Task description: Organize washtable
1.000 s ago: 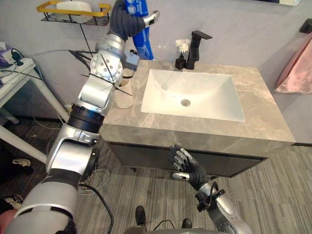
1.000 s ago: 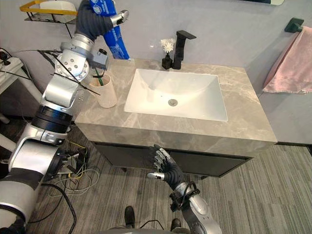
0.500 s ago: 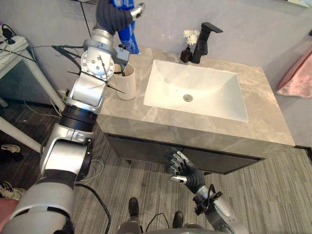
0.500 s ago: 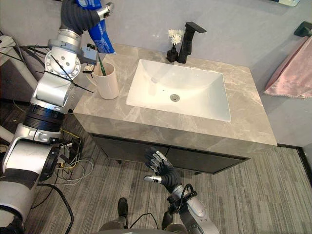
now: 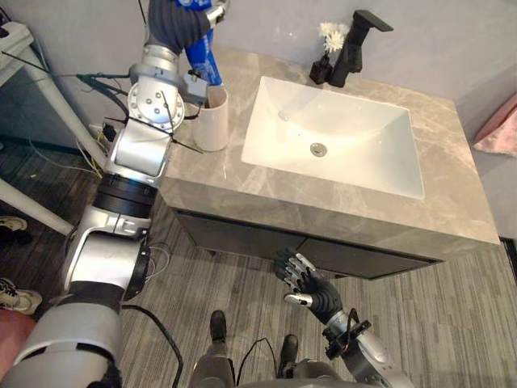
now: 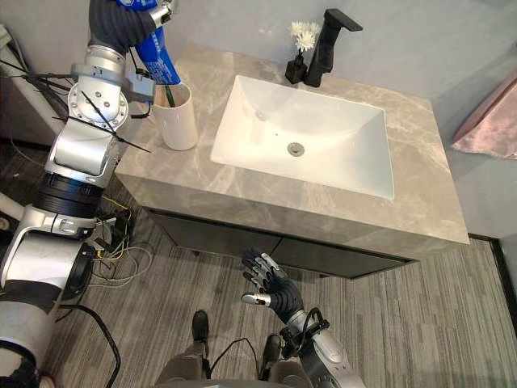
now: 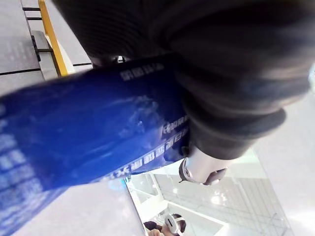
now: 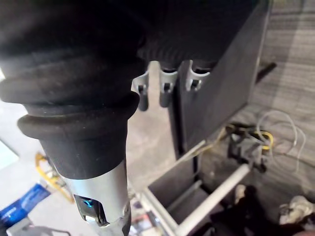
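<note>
My left hand (image 5: pixel 179 18) is raised at the back left of the washtable, shut on a blue tube (image 5: pixel 203 63). The tube slants down and its lower end meets the rim of a white cup (image 5: pixel 212 121) on the counter's left end. A green toothbrush (image 6: pixel 170 95) stands in that cup. Up close, the tube (image 7: pixel 88 137) lies under the hand's dark cover. My right hand (image 5: pixel 305 283) hangs low in front of the dark cabinet (image 5: pixel 242 238), fingers (image 8: pixel 167 88) spread and holding nothing.
A white basin (image 5: pixel 355 153) is set into the grey marble counter (image 5: pixel 452 202). Behind it stand a black faucet (image 5: pixel 362 34) and a small vase of white flowers (image 5: pixel 326 50). A pink towel (image 5: pixel 498 133) hangs at the right. Cables lie on the floor at the left.
The camera has tipped down over the counter. My left hand has lowered the blue tube from up against the wall down to the cup's rim. The right hand has stayed low.
</note>
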You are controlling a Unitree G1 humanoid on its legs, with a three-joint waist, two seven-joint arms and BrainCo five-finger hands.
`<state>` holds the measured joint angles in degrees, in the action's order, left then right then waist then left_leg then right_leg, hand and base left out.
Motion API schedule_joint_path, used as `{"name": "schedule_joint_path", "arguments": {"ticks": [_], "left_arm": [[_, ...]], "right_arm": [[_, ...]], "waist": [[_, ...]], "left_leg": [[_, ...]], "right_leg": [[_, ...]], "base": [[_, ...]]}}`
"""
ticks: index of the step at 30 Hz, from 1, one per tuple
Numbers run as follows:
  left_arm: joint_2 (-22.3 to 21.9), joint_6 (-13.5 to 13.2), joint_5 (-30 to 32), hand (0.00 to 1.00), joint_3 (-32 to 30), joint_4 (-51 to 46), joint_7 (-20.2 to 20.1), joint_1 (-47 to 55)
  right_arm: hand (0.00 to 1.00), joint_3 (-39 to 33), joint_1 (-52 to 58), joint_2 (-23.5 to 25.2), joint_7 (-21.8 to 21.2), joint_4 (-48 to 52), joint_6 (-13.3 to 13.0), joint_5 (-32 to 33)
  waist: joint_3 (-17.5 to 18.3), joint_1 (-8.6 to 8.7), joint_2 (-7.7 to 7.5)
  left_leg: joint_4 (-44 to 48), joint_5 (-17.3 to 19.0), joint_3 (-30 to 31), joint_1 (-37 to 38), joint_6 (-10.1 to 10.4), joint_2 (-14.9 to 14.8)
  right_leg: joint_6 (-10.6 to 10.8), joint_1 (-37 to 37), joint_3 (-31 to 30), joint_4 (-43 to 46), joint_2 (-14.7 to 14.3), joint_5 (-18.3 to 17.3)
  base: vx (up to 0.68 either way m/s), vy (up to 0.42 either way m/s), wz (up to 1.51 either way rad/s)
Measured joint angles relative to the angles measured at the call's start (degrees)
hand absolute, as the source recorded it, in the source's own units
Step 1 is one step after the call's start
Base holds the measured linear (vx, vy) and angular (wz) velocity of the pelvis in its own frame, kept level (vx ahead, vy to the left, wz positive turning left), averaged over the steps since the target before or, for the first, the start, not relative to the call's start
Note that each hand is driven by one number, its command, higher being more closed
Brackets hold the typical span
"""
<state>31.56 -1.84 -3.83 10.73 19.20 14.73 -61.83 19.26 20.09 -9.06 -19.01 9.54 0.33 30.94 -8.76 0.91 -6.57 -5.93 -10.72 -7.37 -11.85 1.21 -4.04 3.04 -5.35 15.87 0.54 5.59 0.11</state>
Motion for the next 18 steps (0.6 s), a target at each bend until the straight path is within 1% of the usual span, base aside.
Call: {"name": "schedule_joint_path", "arguments": {"ticks": [6, 11, 14, 18], "left_arm": [[0.1, 0.0, 0.0, 1.00, -0.2, 0.0, 0.4, 0.0], [0.1, 0.0, 0.0, 1.00, -0.2, 0.0, 0.6, 0.0], [0.1, 0.0, 0.0, 1.00, -0.4, 0.0, 0.7, 0.0], [0.1, 0.0, -0.1, 1.00, -0.5, 0.0, 0.7, 0.0]], "right_arm": [[0.00, 0.1, 0.0, -0.1, 0.0, 0.3, -0.1, 0.0], [0.00, 1.3, 0.0, -0.2, 0.0, 0.3, -0.1, 0.0], [0.00, 1.5, 0.0, -0.2, 0.0, 1.1, -0.1, 0.0], [0.00, 1.5, 0.0, -0.3, 0.0, 1.1, -0.3, 0.0]], "waist": [[-2.0, 0.00, -0.73], [-2.2, -0.01, -0.77], [-3.1, 0.00, -0.80], [-3.4, -0.01, -0.83]], "left_leg": [[0.0, 0.0, 0.0, 0.0, 0.0, 0.0], [0.0, 0.0, 0.0, -0.4, 0.0, 0.0], [0.0, 0.0, 0.0, -0.4, 0.0, 0.0], [0.0, 0.0, 0.0, -0.9, 0.0, 0.0]], "right_leg": [[-0.1, -0.1, 0.0, 0.1, 0.0, 0.0], [-0.1, -0.4, 0.0, 0.1, 0.0, 0.0], [-0.1, -0.4, 0.0, 0.1, 0.0, 0.0], [-0.1, -1.0, 0.0, 0.1, 0.0, 0.0]], "base": [[0.00, 0.000, 0.00], [0.01, 0.001, 0.00], [0.00, 0.000, 0.00], [0.01, 0.002, 0.00]]}}
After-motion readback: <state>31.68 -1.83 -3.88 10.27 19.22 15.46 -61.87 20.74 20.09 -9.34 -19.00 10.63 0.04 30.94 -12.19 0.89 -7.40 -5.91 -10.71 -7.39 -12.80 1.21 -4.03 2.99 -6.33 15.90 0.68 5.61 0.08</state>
